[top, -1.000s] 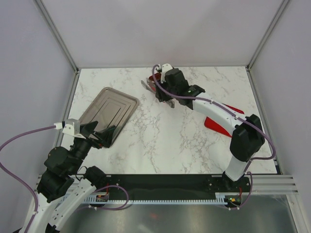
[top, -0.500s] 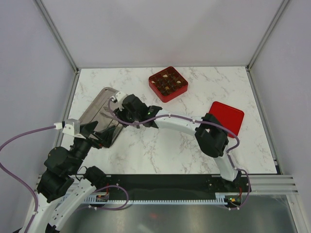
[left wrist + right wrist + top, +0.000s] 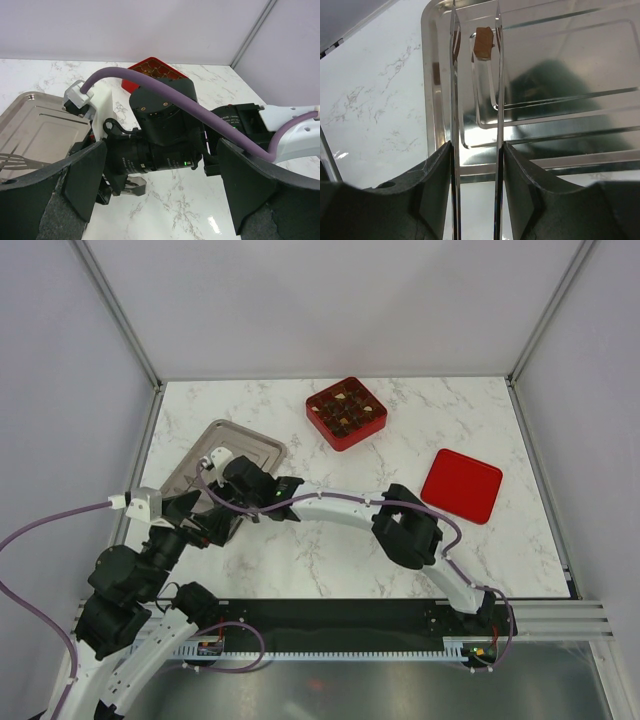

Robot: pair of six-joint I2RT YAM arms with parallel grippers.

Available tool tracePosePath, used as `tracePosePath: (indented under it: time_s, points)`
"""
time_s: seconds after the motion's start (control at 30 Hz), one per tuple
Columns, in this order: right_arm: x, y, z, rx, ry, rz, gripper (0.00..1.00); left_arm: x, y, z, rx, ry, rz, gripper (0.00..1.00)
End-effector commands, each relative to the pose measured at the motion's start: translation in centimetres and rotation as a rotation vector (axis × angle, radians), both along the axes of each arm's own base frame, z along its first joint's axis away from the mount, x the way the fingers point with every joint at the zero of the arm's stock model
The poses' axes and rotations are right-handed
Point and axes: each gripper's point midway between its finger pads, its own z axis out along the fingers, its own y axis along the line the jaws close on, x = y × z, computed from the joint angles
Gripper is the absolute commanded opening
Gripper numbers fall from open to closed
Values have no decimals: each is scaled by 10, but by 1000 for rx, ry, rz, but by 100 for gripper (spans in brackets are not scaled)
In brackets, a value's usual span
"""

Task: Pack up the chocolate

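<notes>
The chocolate fills a red gridded box at the back of the table, with dark pieces and a few pale ones. My right gripper reaches across to the steel tray and is shut on metal tongs. One brown chocolate piece sits on the tray between the tong tips. It is just clear of the right blade and apart from the left one. My left gripper hangs open and empty at the tray's near corner. The right arm's wrist crosses just beyond its fingers.
A red lid lies flat at the right of the marble table. The right arm spans the middle of the table from its base to the tray. Grey walls with metal posts close in the back and sides.
The right arm has swung from the red box at the back to the steel tray at the left, taking the tongs along. The box and lid now show fully. The left arm stayed still.
</notes>
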Motion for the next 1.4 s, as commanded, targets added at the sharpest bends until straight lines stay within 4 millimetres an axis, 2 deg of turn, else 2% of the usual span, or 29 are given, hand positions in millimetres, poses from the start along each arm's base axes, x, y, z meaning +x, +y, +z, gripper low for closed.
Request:
tracePosePath:
  time_s: [0.0, 0.13, 0.37, 0.67, 0.83, 0.97, 1.13, 1.23, 1.37]
  points:
    - [9, 21, 19, 102, 2, -38, 51, 0, 0, 9, 6, -51, -7, 100]
    - [6, 28, 8, 92, 6, -48, 52, 0, 0, 9, 7, -53, -3, 100]
    - [17, 26, -3, 45, 22, -127, 54, -2, 2, 10, 1, -59, -2, 100]
    - [-3, 26, -27, 13, 114, -103, 53, -3, 1, 11, -4, -62, -8, 100]
    - [-11, 29, -31, -5, 104, -88, 53, -4, 1, 12, -6, -66, -10, 100]
    - [-9, 23, -36, -26, 106, -115, 53, -4, 2, 12, -9, -69, -7, 100]
    - [-1, 12, -33, -49, 78, -173, 41, -3, 2, 11, -7, -66, -7, 100]
    - [8, -1, -26, -64, 54, -201, 37, -4, 2, 11, -9, -66, -5, 100]
    - [21, -29, -19, -78, 58, -246, 34, -4, 3, 11, -10, -66, -1, 100]
